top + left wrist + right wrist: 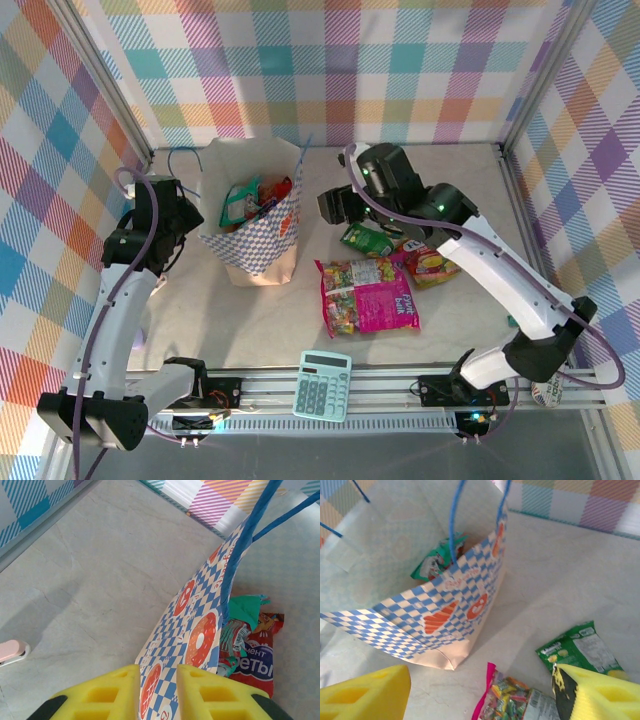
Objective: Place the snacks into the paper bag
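- We see the paper bag (pixel 250 235) as matt paper, smooth on its printed outside and lightly creased along the walls.
- Its blue handles (pixel 452 525) look like thin matt cord.
- The snacks (pixel 368 295) are glossy, crinkled plastic film. The green packet (pixel 580 650) and the red packet (pixel 257 662) inside the bag shine the same way.
- The desk (pixel 250 320) is pale, smooth and matt, faintly marbled.
- The jaws of the left gripper (pixel 157 680) and right gripper (pixel 480 695) are yellow and matt. We cannot tell whether they are foam or plastic.
- The calculator (pixel 322 385) is hard matt plastic.
- The rail (pixel 390 403) looks like ribbed, dull metal.
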